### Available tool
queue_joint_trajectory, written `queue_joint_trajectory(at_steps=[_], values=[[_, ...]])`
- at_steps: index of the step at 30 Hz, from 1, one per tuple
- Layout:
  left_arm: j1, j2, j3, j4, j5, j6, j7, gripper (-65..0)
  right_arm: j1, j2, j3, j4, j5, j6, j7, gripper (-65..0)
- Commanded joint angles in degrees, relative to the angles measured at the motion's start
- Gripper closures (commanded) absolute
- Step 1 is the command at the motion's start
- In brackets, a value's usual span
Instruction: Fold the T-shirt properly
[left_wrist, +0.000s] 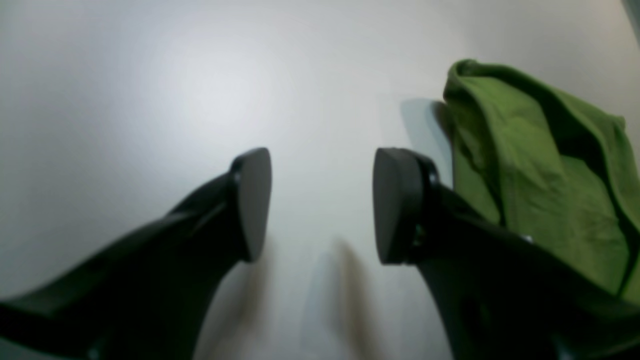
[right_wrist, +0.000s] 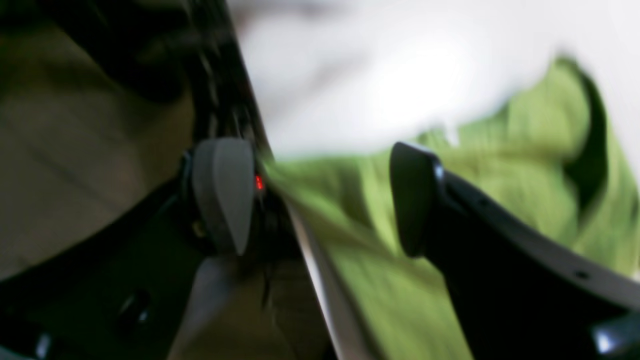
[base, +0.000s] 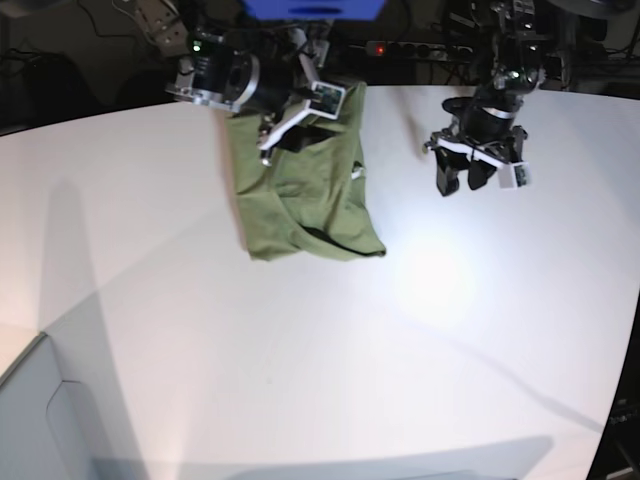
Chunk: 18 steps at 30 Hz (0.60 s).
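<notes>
Beside the left gripper (left_wrist: 322, 205) lies the T-shirt (left_wrist: 540, 180).

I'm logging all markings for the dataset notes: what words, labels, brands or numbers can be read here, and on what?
None can be read.
T-shirt: plain green, no print in view.
Small white plates on the right tool and the left tool: too small to read.
Red light behind the right tool: a light, not text.

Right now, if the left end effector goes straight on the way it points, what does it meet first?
Probably the bare white table: the open left end effector frames only tabletop. The T-shirt lies off to one side. Depth is unclear.
</notes>
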Motion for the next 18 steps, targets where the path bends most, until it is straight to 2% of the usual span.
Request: queue_joint_trajectory(at_steps=[1, 6, 10, 12, 16, 18], values=[[0.35, -0.35, -0.17, 1.29, -0.42, -0.29, -1.24, -32.1, 0.46, -0.28, 1.68, 1.1, 0.61, 1.06, 1.84, -41.5], [-0.09, 0.09, -0.17, 2.09, -0.51, -0.29, -1.24, -32.2, 0.28, -2.13, 10.82, 1.02, 0.7, 1.06, 1.84, -41.5], [-3.25, 0.53, 0.27, 3.32, -0.51, -0.21, -1.24, -32.2, 0.63, -2.57, 14.16, 0.58, 0.7, 1.06, 1.84, -41.5], [-4.75, 1.94, 0.36, 3.4, -0.6, -0.03, -1.07, -32.2, 1.6, -2.57, 15.13, 0.31, 0.61, 1.06, 1.75, -41.5], [-5.8, 5.63, 0.36, 4.99, -0.6, -0.29, 3.68, -32.2, 1.86, -2.57, 18.91, -0.92, 0.61, 1.06, 1.75, -41.5], [-6.07, 7.74, 0.27, 4.81, -0.6, -0.29, 4.3, -32.4, 1.86, -2.57, 20.58, -0.92, 0.61, 1.06, 1.75, -41.5]])
